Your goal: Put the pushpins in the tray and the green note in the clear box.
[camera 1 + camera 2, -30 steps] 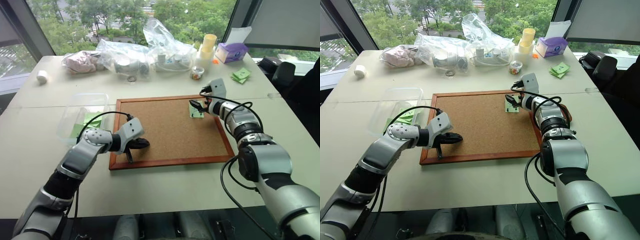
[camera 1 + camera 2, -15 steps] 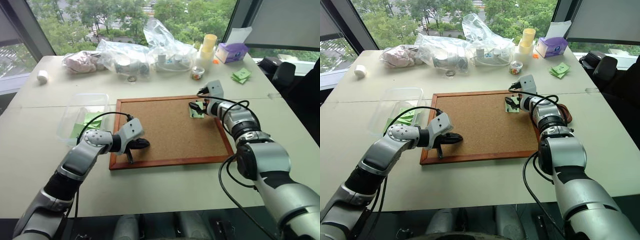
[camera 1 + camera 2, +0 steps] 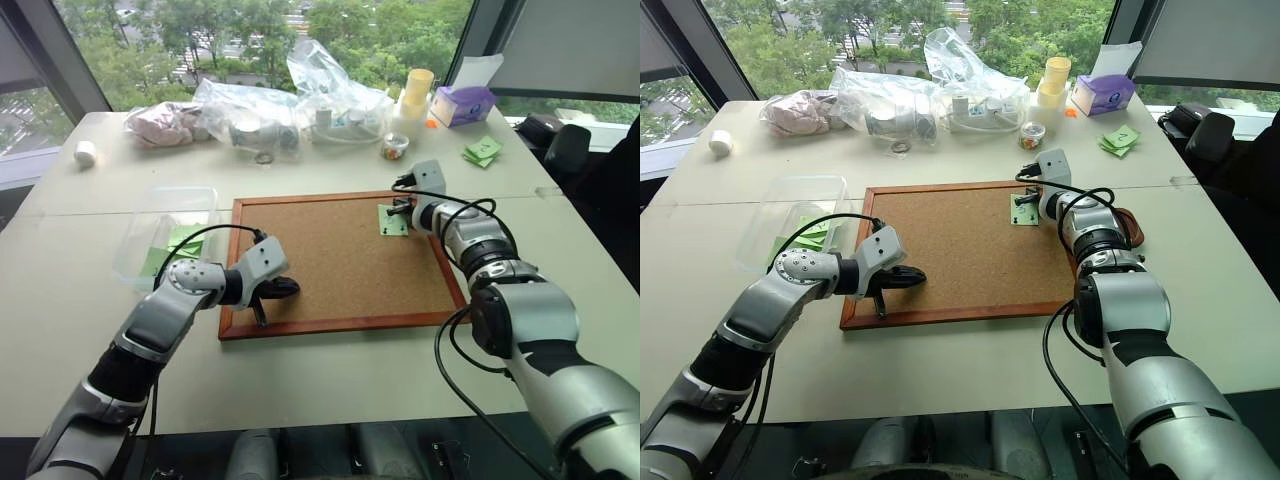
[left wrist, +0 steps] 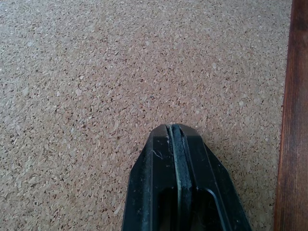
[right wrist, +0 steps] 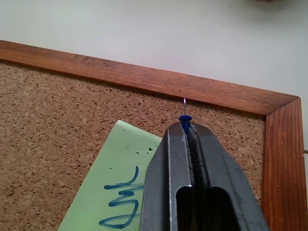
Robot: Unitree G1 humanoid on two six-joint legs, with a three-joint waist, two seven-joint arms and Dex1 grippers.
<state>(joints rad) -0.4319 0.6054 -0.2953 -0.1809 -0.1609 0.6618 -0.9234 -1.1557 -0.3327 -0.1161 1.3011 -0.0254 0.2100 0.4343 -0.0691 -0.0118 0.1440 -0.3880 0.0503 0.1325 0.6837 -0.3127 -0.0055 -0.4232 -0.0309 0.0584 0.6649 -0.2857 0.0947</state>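
Note:
The green note (image 5: 120, 192), marked with a blue scribble, lies on the cork board (image 3: 330, 260) near its far right corner. My right gripper (image 5: 185, 126) is shut on a blue pushpin (image 5: 185, 119) just above the note's top edge, the pin's needle sticking out past the fingertips. Down at the board's near left part, my left gripper (image 4: 174, 130) rests shut and empty on the cork. The clear box (image 3: 165, 235) stands left of the board with green papers in it. The reddish-brown tray (image 3: 1132, 228) peeks out behind my right forearm, right of the board.
Clear plastic bags (image 3: 300, 100) with odds and ends lie along the table's far side. Yellow cups (image 3: 415, 95), a purple tissue box (image 3: 462, 103) and a bunch of green papers (image 3: 482, 150) sit at the far right. A white roll (image 3: 85, 152) is far left.
My right gripper, open over the note's top edge before, has shut on the blue pushpin. The left arm has kept still.

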